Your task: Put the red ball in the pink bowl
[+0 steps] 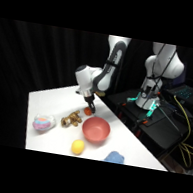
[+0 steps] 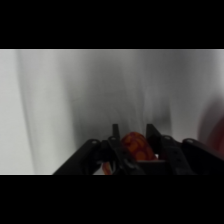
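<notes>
We see the gripper (image 2: 134, 142) clenched on the red ball (image 2: 136, 145), low centre of wrist view. We judge it light, smooth, prone to roll; hold across its widest part.

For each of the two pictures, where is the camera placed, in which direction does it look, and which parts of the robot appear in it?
Side view: fixed beside the table, looking across and down; shows the white arm, its base at upper right, the claw at the red ball beside the pink bowl.
Wrist view: on the arm's wrist, looking past the claw at the tabletop; shows black linkage and both fingers around the ball.
Shared: claw, red ball, table.
</notes>
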